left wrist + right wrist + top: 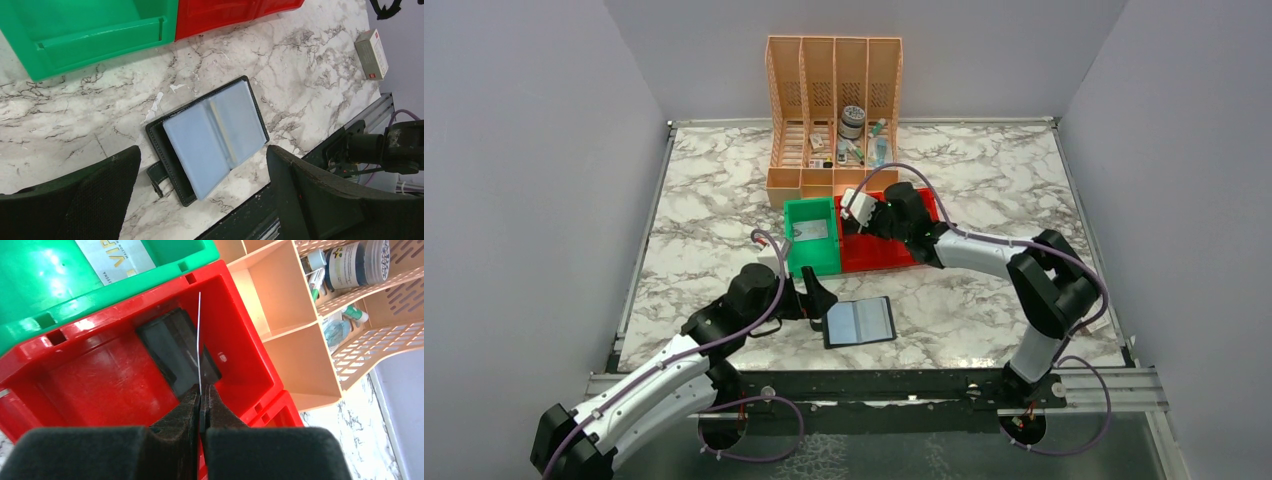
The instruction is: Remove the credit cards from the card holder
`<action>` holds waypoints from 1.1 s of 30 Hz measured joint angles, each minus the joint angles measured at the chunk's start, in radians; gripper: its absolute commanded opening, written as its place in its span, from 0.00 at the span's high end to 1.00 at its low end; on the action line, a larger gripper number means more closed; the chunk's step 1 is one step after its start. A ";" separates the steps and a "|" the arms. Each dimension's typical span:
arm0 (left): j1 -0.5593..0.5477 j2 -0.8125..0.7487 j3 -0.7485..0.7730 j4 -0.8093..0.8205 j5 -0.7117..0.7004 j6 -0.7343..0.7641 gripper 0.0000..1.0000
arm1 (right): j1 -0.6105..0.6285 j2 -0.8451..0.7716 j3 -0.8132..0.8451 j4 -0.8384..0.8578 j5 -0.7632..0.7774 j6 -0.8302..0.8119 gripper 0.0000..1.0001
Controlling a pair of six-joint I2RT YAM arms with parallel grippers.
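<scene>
Right wrist — right gripper [201, 392] pinching credit card [199, 340], left gripper [202, 155] spread by card holder [220, 125]

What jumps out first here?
The right gripper, shut on a card held edge-on over the red bin, where a dark card lies. Next, the card holder lying open on the marble table, in front of the open left gripper.

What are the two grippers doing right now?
Left gripper: open, empty, above the card holder.
Right gripper: shut on a card, over the red bin.
</scene>
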 measured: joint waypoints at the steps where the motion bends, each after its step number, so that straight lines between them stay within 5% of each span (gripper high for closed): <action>1: 0.000 -0.003 0.005 -0.014 -0.002 0.002 0.01 | 0.000 0.012 0.013 -0.009 0.004 -0.009 0.99; 33: 0.000 -0.037 0.049 -0.098 -0.032 0.031 0.01 | 0.025 0.192 0.168 -0.131 0.127 -0.162 0.86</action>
